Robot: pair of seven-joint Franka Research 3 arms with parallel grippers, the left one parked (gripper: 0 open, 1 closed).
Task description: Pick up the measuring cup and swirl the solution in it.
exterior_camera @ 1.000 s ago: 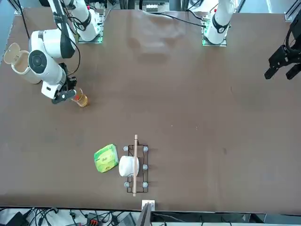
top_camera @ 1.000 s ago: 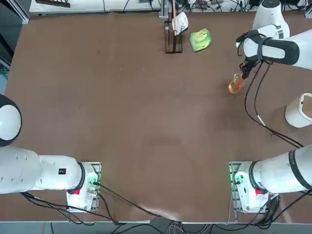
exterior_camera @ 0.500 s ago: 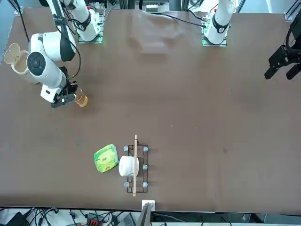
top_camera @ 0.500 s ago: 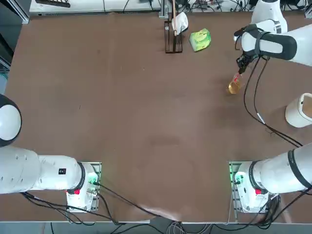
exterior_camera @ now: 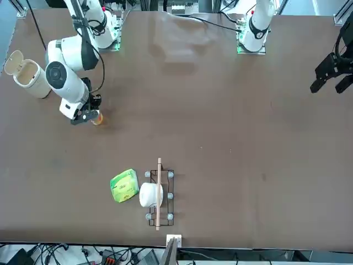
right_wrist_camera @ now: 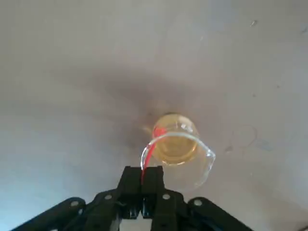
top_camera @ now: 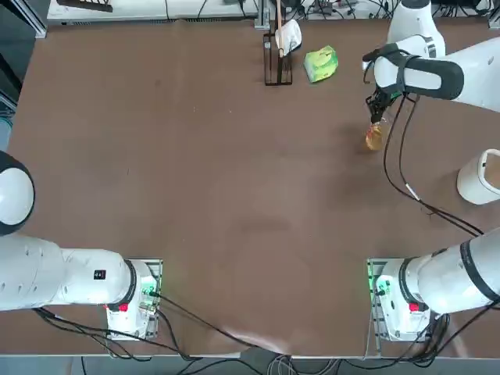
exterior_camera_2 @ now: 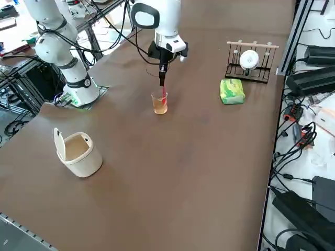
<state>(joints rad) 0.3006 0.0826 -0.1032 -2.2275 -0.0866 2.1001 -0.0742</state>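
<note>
Shifted left: right gripper [top_camera: 378,112] over brown table [top_camera: 195,195].

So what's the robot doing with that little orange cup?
The right gripper is pinched shut on a thin red stick that dips into the measuring cup, which stands on the brown table. The orange solution sits in the bottom. The cup isn't lifted yet.
</note>
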